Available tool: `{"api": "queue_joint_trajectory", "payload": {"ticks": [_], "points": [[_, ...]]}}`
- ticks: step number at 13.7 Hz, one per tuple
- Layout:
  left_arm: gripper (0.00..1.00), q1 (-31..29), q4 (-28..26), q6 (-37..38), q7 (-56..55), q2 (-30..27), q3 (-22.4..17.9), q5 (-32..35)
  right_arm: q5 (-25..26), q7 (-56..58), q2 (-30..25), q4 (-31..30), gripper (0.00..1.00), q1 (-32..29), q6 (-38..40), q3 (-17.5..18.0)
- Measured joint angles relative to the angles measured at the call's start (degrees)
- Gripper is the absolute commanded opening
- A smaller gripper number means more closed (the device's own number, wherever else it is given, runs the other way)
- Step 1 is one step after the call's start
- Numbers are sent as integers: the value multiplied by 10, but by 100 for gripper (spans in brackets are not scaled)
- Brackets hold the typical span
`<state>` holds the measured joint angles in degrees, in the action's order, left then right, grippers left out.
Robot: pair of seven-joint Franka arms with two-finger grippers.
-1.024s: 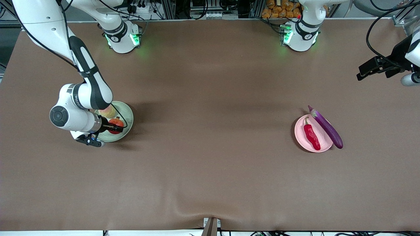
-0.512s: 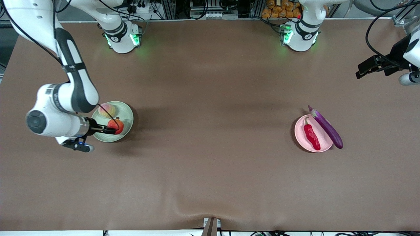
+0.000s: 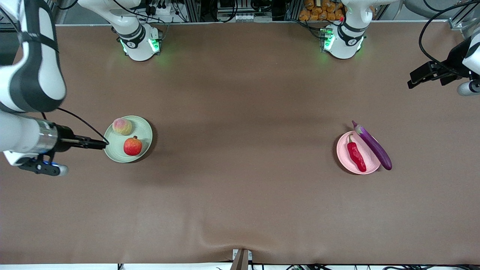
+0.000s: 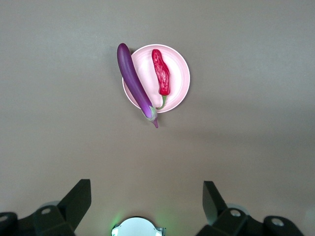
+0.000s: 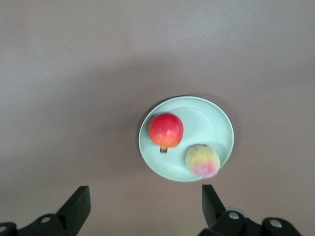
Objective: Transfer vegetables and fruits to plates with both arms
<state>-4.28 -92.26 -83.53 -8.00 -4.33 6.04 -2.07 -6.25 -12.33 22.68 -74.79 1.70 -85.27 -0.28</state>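
Observation:
The pale green plate (image 3: 144,131) (image 5: 211,123) holds the peach (image 3: 122,126) (image 5: 202,160) and the pomegranate (image 3: 132,146) (image 5: 166,130) side by side. My right gripper (image 3: 102,143) (image 5: 145,204) hangs open and empty beside this plate, toward the right arm's end of the table. The pink plate (image 3: 342,152) (image 4: 178,78) carries the red chili pepper (image 3: 356,155) (image 4: 161,73). The purple eggplant (image 3: 372,145) (image 4: 134,83) lies across that plate's rim, partly on the table. High over the left arm's end, my left gripper (image 3: 414,80) (image 4: 146,199) waits open and empty.
Brown cloth covers the whole table (image 3: 240,187). The two green-lit arm bases (image 3: 140,43) (image 3: 341,41) stand along the edge farthest from the front camera. A small bracket (image 3: 242,258) sits at the near edge.
My right gripper has opened off the pomegranate and pulled back from over the green plate toward the right arm's end. The pomegranate stays on the plate. The left arm barely moved.

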Motion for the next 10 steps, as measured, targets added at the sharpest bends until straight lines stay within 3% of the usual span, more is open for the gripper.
{"api": "queue_joint_trajectory", "payload": {"ticks": [6, 10], "points": [[100, 1, -10, 1, 0, -7, 13, 0, 1, 18, -9, 121, 100, -31, 130, 19], [100, 1, -13, 1, 0, -9, 14, 0, 22, 44, -85, 111, 100, -35, 132, 26]]}}
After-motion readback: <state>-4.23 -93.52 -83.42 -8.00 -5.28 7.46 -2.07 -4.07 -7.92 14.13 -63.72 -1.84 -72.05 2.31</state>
